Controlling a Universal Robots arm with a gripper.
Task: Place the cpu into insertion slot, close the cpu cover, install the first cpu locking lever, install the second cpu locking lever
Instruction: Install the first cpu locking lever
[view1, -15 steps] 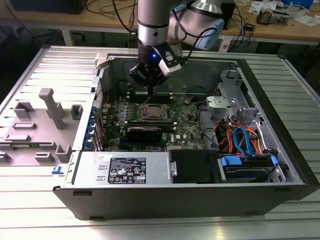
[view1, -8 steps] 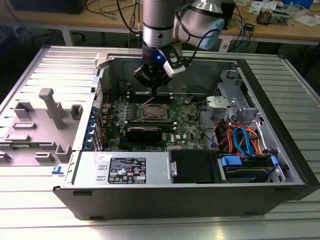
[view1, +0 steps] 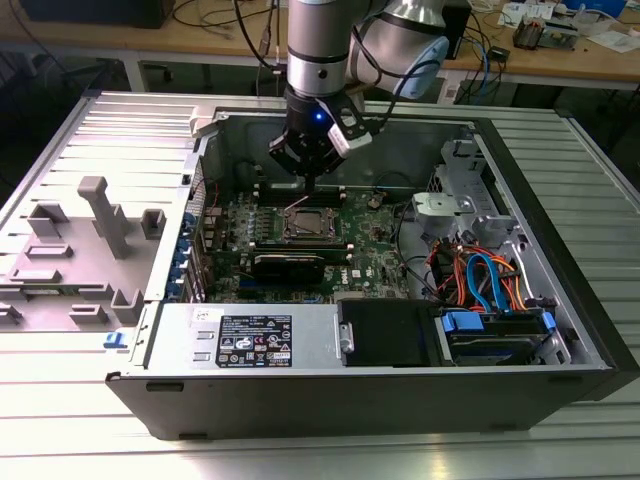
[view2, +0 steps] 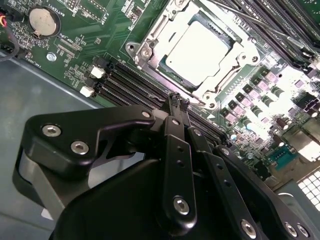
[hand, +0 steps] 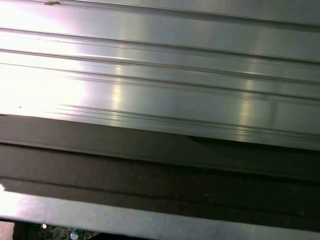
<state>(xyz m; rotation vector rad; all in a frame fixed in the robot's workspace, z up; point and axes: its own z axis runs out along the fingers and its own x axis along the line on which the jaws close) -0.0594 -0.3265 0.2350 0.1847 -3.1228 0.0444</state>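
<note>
desk (view1: 320, 455): ribbed silver metal, spanning the exterior view | middle: open black computer case (view1: 380, 395) lying on its side on the desk, opening upward | exterior view's left of the case: grey plastic fixtures (view1: 100, 215), low blocks and one upright post, standing on the ribbed surface | small blue piece (view1: 115, 340) just beside the case's near corner

Arm upright, claw pointing straight down.
The arm (view1: 320, 45) descends vertically, a blue light glowing at its wrist (view1: 318, 115); the claw (view1: 309, 182) has its dark fingers (view2: 176, 145) drawn together at the tips.
</note>
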